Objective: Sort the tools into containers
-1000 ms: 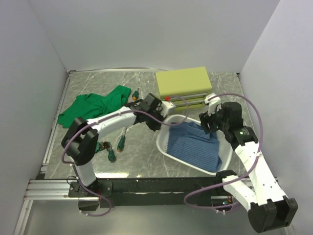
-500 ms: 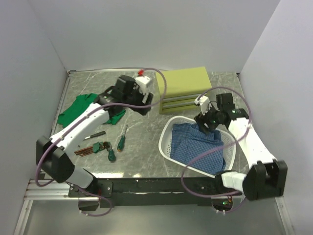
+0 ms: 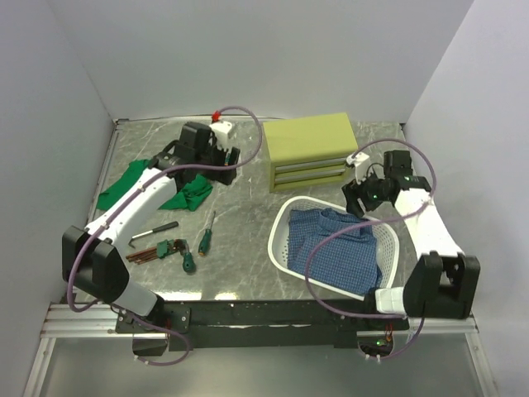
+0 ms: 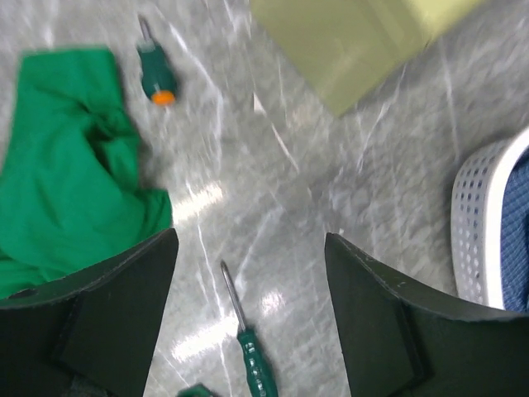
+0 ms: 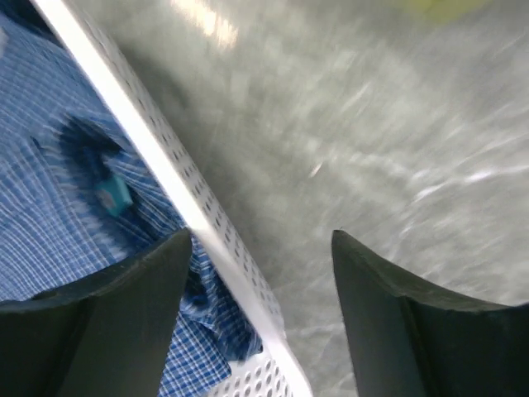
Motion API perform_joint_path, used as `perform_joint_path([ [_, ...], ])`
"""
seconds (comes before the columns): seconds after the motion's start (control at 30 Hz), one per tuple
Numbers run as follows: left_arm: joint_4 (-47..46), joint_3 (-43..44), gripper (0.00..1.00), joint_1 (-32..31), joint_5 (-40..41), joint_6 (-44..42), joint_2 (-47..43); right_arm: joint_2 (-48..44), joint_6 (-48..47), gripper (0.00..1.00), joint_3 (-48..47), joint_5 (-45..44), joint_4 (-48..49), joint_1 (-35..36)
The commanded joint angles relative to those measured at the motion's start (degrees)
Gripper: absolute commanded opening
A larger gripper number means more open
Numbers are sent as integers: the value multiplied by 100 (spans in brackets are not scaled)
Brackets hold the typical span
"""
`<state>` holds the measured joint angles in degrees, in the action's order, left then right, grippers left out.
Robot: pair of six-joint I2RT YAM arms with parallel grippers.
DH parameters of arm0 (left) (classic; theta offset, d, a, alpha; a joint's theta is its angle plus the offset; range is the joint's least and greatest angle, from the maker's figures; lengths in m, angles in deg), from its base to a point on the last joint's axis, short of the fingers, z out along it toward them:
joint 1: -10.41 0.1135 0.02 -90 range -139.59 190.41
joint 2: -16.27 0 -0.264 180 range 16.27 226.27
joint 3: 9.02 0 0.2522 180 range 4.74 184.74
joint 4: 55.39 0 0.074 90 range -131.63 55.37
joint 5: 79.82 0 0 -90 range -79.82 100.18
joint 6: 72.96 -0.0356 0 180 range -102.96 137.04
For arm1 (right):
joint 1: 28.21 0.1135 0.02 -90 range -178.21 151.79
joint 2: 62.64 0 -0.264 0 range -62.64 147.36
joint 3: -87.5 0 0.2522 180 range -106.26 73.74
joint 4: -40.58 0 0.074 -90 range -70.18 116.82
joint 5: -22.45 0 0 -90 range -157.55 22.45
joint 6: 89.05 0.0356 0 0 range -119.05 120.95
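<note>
The left hand hangs spread wide with nothing in it above the counter. Just below it, at the bottom of the left wrist view, lies a long screwdriver. A stubby screwdriver lies at upper left beside the green cloth, and the chest fills the upper right. In the top view the hex keys and a third screwdriver lie at lower left. The right hand is also spread and empty, over the rim of the basket, which holds a blue checked cloth.
</note>
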<state>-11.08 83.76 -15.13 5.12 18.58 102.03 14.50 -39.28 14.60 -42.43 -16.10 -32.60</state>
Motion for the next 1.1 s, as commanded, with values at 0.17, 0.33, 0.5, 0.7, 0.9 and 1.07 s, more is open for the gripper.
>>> perform_joint_path([
  [0.17, 21, -757, 73, -12, -408, 48, -94, -1694, 1631, 78, -106, 203, 2182, 157],
  [0.33, 267, -730, 58, -21, -889, 101, -50, -1966, 2001, 77, -458, 353, 2112, 245],
  [0.5, 110, -1503, 1, -143, -1199, -356, -401, -2755, 2228, 77, -704, 90, 1840, 412],
  [0.7, -339, -2207, 1, -987, -1085, -909, -596, -3687, 2713, 75, -1021, -868, 1664, 553],
  [0.9, -303, -2093, 1, -1927, -1260, -1472, -42, -4006, 2529, 75, -1214, -1518, 1638, 552],
  [1.07, -656, -1254, 1, -2340, -1611, -1604, 781, -4049, 2459, 76, -1373, -1879, 1435, 561],
])
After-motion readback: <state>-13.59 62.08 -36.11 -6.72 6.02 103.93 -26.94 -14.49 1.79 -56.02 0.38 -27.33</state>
